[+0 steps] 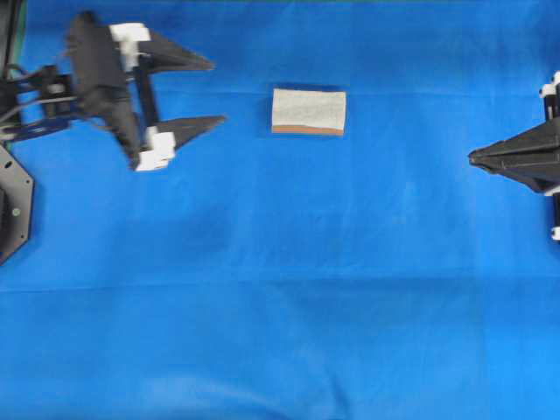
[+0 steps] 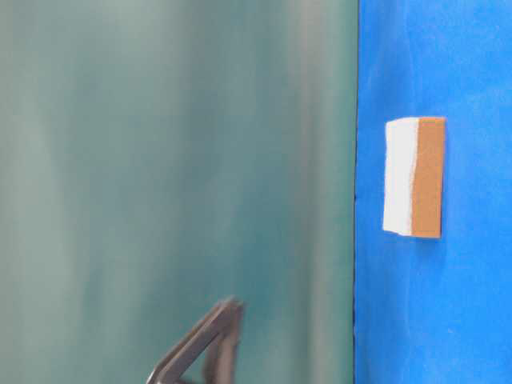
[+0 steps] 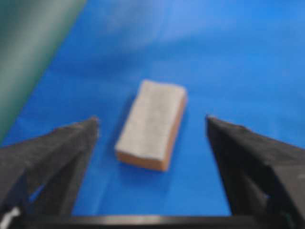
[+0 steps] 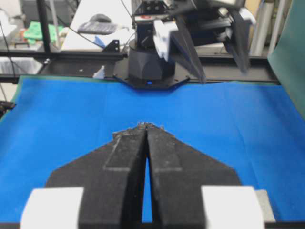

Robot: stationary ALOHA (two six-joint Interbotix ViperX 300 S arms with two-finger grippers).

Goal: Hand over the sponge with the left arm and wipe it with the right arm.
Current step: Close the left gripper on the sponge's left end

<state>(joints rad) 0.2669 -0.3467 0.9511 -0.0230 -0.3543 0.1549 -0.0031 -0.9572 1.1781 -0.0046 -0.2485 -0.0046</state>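
Observation:
The sponge (image 1: 308, 111) lies flat on the blue cloth, whitish-grey fuzzy face up, with its orange-brown layer showing along one edge. It also shows in the table-level view (image 2: 414, 176) and the left wrist view (image 3: 151, 125). My left gripper (image 1: 219, 91) is open and empty, a short way left of the sponge, with its fingers pointing at it. In the left wrist view its gripper (image 3: 152, 121) frames the sponge ahead, apart from it. My right gripper (image 1: 473, 157) is shut and empty at the right edge, its tips (image 4: 147, 126) together. Part of the sponge shows at the lower right of the right wrist view.
The blue cloth (image 1: 280, 315) covers the table. The left arm's base (image 4: 150, 62) stands at the far edge in the right wrist view, with a green backdrop (image 2: 160, 160) along one side. A dark blurred finger (image 2: 200, 344) shows low in the table-level view.

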